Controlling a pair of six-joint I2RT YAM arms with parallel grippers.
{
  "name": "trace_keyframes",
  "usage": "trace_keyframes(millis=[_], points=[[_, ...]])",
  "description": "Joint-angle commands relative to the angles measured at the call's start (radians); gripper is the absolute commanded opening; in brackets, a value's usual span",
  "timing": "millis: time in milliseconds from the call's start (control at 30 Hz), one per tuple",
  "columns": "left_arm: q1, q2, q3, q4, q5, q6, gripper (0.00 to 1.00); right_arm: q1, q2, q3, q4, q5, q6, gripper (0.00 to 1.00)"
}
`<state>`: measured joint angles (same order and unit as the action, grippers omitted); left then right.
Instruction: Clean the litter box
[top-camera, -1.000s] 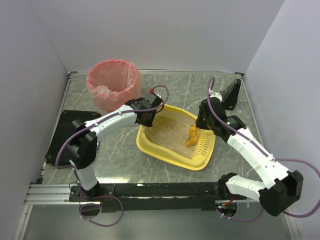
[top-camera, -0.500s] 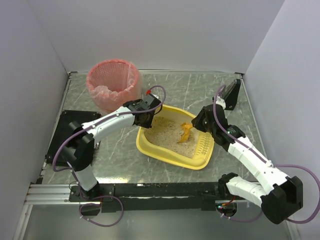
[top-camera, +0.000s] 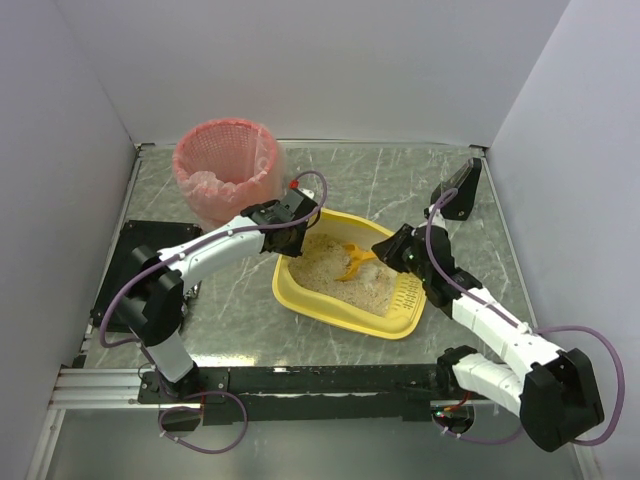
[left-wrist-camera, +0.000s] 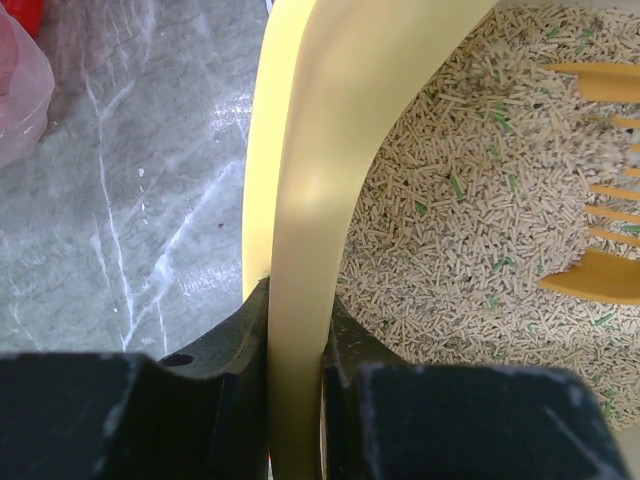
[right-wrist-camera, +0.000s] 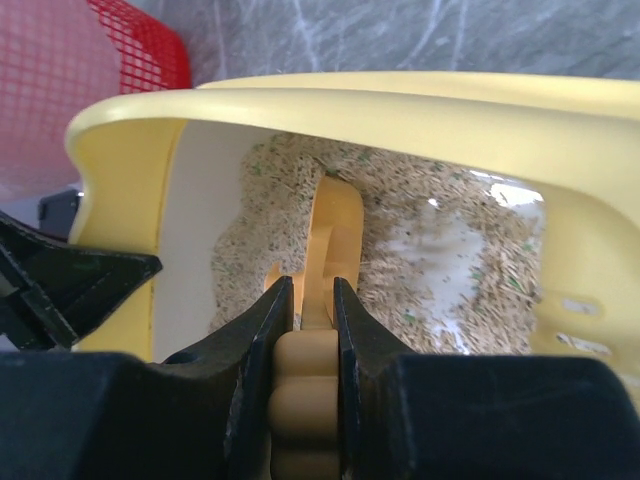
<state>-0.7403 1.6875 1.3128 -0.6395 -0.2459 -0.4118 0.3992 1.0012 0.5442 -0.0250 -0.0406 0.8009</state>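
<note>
The yellow litter box (top-camera: 300, 297) sits mid-table, holding beige litter (top-camera: 330, 270). My left gripper (top-camera: 291, 238) is shut on its left rim; in the left wrist view the yellow wall (left-wrist-camera: 300, 300) is pinched between the jaws. My right gripper (top-camera: 392, 248) is shut on the ribbed handle (right-wrist-camera: 304, 400) of the orange slotted scoop (top-camera: 355, 258). The scoop's head lies low in the litter, pointing toward the box's left rim. The scoop's tines also show at the right edge of the left wrist view (left-wrist-camera: 600, 180).
A round red mesh basket (top-camera: 226, 170) with a pink liner stands behind and left of the box. A black mat (top-camera: 135, 250) lies at the table's left. A black object (top-camera: 460, 190) stands at the back right by the wall.
My right arm has swung down and to the left, carrying the scoop from near the slotted lip toward the middle of the litter. My left gripper kept its hold on the rim.
</note>
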Motion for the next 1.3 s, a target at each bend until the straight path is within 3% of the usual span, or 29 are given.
trace_keyframes(millis=[0, 167, 500, 600, 800, 1267], points=[[-0.031, -0.077, 0.058, 0.173, 0.238, -0.151, 0.01, 0.010, 0.051, -0.046, 0.080, -0.097, 0.020, 0.00], [-0.045, -0.101, 0.100, 0.164, 0.232, -0.168, 0.01, 0.029, 0.112, -0.119, 0.271, -0.150, 0.099, 0.00], [-0.048, -0.173, 0.140, 0.210, 0.200, -0.167, 0.01, 0.043, 0.088, -0.236, 0.534, -0.215, 0.190, 0.00], [-0.048, -0.196, 0.164, 0.195, 0.136, -0.160, 0.01, 0.044, 0.105, -0.250, 0.599, -0.261, 0.244, 0.00], [-0.048, -0.247, 0.171, 0.173, 0.092, -0.156, 0.01, 0.038, 0.086, -0.317, 0.760, -0.229, 0.336, 0.00], [-0.036, -0.291, 0.060, 0.096, -0.021, -0.206, 0.01, -0.013, -0.170, -0.343, 0.631, -0.130, 0.366, 0.00]])
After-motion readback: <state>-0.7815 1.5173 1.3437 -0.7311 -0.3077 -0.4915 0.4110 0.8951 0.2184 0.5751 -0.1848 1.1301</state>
